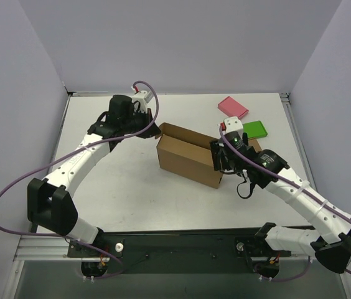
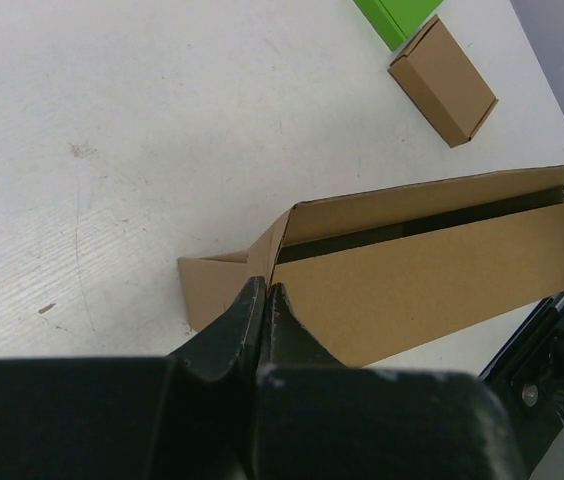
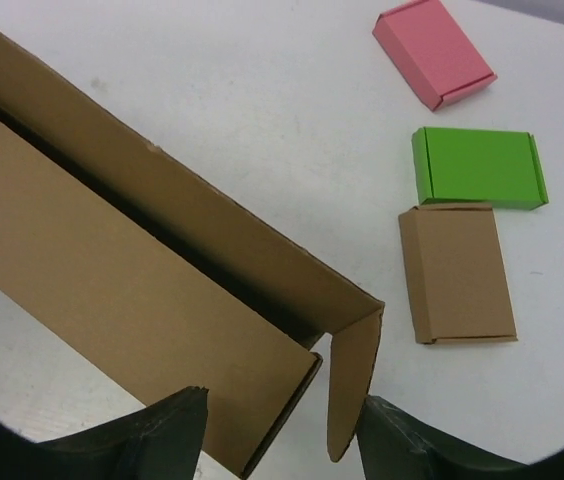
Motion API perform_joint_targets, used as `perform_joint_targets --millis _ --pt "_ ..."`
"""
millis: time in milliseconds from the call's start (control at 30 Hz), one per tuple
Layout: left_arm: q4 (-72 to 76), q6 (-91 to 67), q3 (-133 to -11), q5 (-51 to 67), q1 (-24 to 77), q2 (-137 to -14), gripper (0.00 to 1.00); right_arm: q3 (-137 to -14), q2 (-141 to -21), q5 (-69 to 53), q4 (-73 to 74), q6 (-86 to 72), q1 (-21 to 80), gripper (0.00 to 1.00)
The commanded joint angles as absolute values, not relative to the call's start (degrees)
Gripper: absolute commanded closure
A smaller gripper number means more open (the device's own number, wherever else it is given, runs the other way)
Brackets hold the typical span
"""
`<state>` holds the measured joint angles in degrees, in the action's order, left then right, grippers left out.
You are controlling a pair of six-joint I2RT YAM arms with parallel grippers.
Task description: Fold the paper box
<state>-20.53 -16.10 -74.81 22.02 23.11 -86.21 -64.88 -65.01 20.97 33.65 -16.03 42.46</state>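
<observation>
Cardboard spans the gap between my grippers: the paper box (image 1: 188, 156) stands half-formed, its long axis running from my left gripper (image 2: 265, 305), clenched on the box's left corner edge, to my right gripper (image 3: 282, 440), released and straddling the box's right end, where a loose flap (image 3: 352, 380) hangs inside its spread jaws, nearest for tucking.
</observation>
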Motion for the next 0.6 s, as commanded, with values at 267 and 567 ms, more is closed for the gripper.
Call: perform_joint_targets --millis 267,567 --pt "-25.40 -13.09 -74.71 23.64 23.29 -82.71 1.00 -74.35 -63.00 32.63 30.25 -16.44 60.47 0.53" --pt "-25.22 -13.36 -74.97 23.38 23.29 -82.53 1.00 -73.83 -73.81 21.36 21.54 -16.09 59.51 0.72"
